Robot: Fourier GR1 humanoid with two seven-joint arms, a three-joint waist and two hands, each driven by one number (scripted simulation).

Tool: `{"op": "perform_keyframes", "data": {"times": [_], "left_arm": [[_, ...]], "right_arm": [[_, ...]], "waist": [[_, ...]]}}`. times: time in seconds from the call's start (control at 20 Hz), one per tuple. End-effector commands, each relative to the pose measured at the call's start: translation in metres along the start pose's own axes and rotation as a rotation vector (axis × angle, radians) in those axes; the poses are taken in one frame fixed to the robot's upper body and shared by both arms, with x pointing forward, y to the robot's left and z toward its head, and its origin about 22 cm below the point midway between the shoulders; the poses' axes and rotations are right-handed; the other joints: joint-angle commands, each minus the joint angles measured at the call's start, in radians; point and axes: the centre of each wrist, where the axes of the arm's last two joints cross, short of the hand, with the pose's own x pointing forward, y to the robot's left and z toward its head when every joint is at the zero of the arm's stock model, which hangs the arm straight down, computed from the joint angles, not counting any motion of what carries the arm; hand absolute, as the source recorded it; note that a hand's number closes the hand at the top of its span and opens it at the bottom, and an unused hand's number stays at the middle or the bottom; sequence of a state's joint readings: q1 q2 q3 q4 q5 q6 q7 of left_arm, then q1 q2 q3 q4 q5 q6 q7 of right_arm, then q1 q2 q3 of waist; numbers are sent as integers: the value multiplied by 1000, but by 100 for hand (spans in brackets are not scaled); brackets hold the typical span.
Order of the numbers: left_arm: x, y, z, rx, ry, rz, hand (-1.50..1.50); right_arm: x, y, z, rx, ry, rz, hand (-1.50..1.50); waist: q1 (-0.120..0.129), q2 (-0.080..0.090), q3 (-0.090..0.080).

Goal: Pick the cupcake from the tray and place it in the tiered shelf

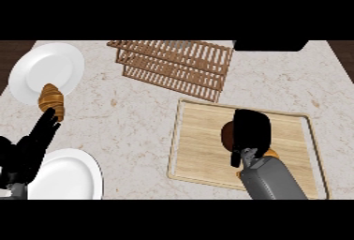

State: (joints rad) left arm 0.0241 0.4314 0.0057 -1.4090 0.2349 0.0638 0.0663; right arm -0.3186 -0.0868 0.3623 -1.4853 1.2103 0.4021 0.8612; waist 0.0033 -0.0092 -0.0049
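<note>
Right hand sits over the cupcake on the tray, fingers apparently curling onto it though grasp unclear; shelf lies up-left; left hand rests open, farther off.

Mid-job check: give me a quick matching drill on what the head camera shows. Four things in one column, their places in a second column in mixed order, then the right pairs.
Things:
1. croissant
2. cupcake
3. tiered shelf
4. left hand

Places:
A. on the wooden tray, partly hidden under the right hand
B. at the far middle of the counter
C. on the edge of the far white plate at the left
D. open, at the left edge by the near white plate

Pairs: 1-C, 2-A, 3-B, 4-D
</note>
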Motion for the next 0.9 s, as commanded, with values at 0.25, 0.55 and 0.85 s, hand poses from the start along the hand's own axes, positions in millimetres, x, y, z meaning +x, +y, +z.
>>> {"op": "perform_keyframes", "data": {"times": [0.25,0.55,0.85], "left_arm": [[12,11,-6,-26,2,8,0],[13,-22,-15,-86,-44,-14,0],[24,-12,-30,-56,-29,-8,0]], "right_arm": [[43,-46,29,-174,-76,-32,150],[102,-67,62,-218,-275,-215,150],[125,-109,99,-247,-304,-386,150]], "waist": [[6,9,5],[98,24,5],[70,13,3]]}}
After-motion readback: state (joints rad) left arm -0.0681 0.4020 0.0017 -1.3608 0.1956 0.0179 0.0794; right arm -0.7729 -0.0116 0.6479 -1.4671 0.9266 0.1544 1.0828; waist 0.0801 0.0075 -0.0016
